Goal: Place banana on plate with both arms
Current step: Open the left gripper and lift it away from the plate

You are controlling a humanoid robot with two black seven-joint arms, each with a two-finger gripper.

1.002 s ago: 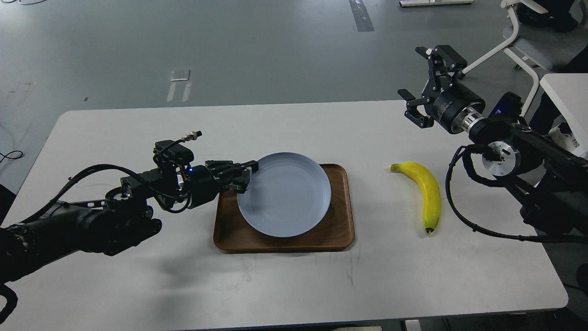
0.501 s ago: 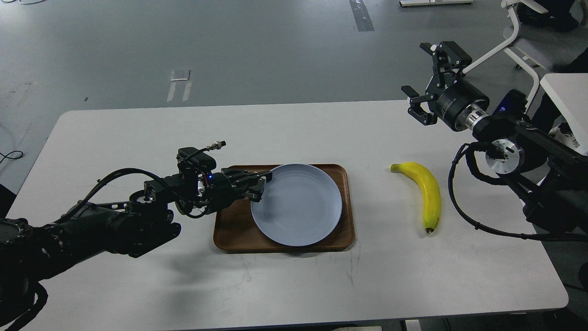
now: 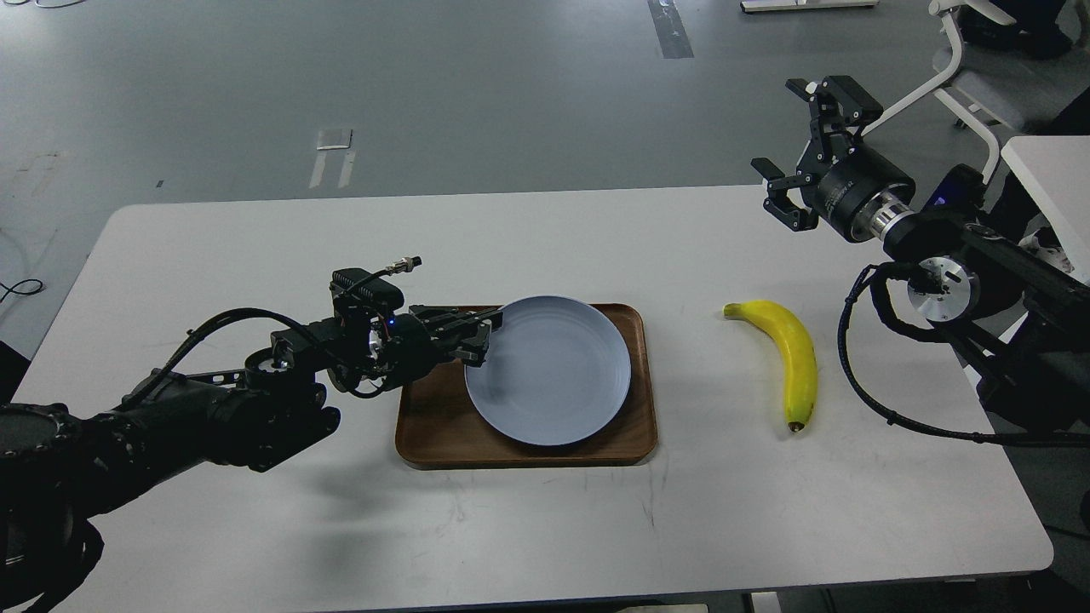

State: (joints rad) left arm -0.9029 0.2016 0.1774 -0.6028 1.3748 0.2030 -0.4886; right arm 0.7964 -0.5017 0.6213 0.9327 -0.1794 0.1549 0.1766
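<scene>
The pale blue-grey plate [image 3: 553, 375] rests over the brown wooden tray [image 3: 430, 430], towards its right side. My left gripper [image 3: 484, 334] is shut on the plate's left rim, reaching in low from the left. The yellow banana [image 3: 792, 362] lies on the white table right of the tray, stem end at the back, dark tip towards the front. My right gripper [image 3: 805, 149] is open and empty, held in the air above the table's back right edge, well behind the banana.
The white table [image 3: 255, 238] spreads around the tray. A white chair [image 3: 962, 60] and another white table edge [image 3: 1047, 170] stand at the far right, close behind my right arm. Grey floor lies beyond.
My left gripper has carried the plate to the right across the tray, then a touch back. My right gripper has drifted slightly to the right and stayed open.
</scene>
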